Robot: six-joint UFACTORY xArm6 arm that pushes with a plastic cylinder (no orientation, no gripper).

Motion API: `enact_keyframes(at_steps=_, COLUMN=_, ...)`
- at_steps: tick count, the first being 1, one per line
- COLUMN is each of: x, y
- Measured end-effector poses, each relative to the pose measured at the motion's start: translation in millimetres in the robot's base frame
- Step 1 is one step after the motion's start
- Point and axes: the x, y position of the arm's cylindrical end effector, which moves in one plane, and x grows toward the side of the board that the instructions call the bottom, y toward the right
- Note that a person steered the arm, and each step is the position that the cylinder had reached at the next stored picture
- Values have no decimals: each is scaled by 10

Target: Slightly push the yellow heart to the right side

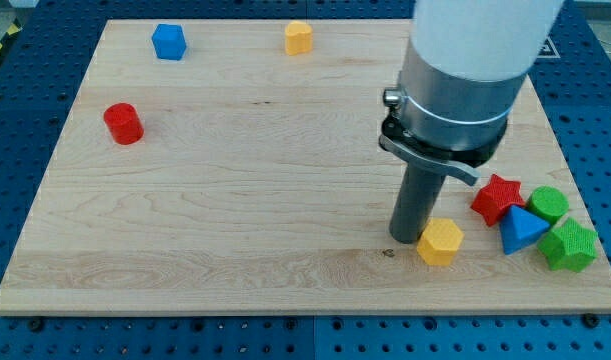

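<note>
A yellow block (pixel 298 37), which looks like the heart, lies near the view's top edge of the wooden board (pixel 235 200), left of the arm. A second yellow block, a hexagon (pixel 440 241), lies at the lower right. My tip (pixel 406 239) rests on the board, touching or almost touching the hexagon's left side, far below and to the right of the upper yellow block. The rod hangs from the large grey and white arm (pixel 465 70).
A blue cube (pixel 169 41) sits at the top left and a red cylinder (pixel 123 123) at the left. A red star (pixel 497 197), blue triangle (pixel 521 230), green cylinder (pixel 548 205) and green star (pixel 569 245) cluster at the right edge.
</note>
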Motion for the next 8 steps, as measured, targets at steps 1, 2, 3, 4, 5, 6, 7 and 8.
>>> enact_keyframes(at_steps=1, x=38, y=144)
enact_keyframes(at_steps=2, x=75, y=249)
enact_keyframes(at_steps=3, x=117, y=339)
enact_keyframes(at_steps=4, x=134, y=322)
enact_keyframes(at_steps=5, x=175, y=84)
enact_keyframes(at_steps=6, x=175, y=83)
enact_keyframes(at_steps=7, x=193, y=203)
enact_keyframes(at_steps=8, x=194, y=381)
